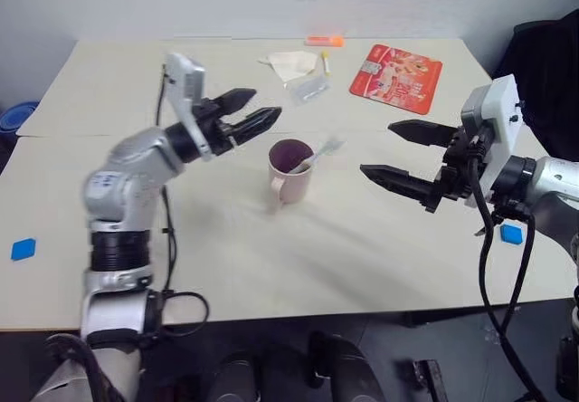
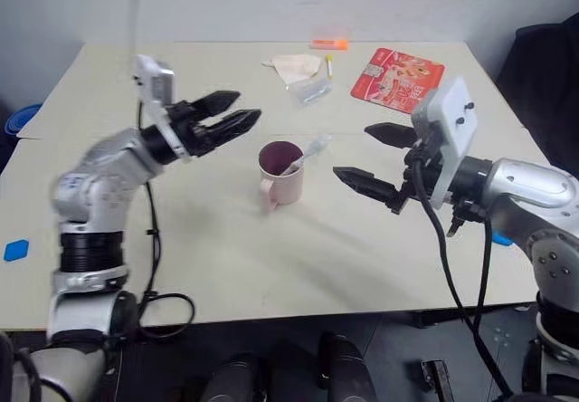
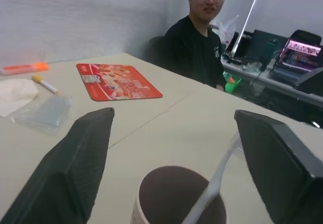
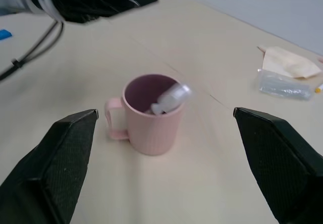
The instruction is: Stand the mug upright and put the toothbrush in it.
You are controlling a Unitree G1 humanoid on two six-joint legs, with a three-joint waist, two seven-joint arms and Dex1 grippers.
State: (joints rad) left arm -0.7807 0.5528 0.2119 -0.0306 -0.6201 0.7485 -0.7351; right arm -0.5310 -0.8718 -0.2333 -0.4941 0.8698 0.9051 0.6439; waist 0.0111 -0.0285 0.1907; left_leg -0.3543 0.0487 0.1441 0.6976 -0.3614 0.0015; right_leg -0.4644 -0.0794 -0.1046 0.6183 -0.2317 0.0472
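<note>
Task looks done: mug (image 1: 290, 172) stands upright mid-table, toothbrush (image 1: 318, 154) inside it, handle down, bristled head leaning out over the rim toward your right. Left gripper (image 1: 246, 119) hangs just up-left of the mug, jaws spread wide, nothing in them. Right gripper (image 1: 409, 156) hovers to the mug's right, well apart, jaws wide open and empty too. Next move, as I judge it: pull both arms back clear without clipping the brush head or the handle; a knock would tip the mug. Mug is pale pink, ribbed sides, squarish loop handle facing you, dark purplish inside. Brush is cream-white plastic, thick. Table (image 1: 271, 266) is smooth, matte beige. At the far edge lie a glossy red packet (image 1: 395, 78) and a clear bag (image 1: 308, 90)
</note>
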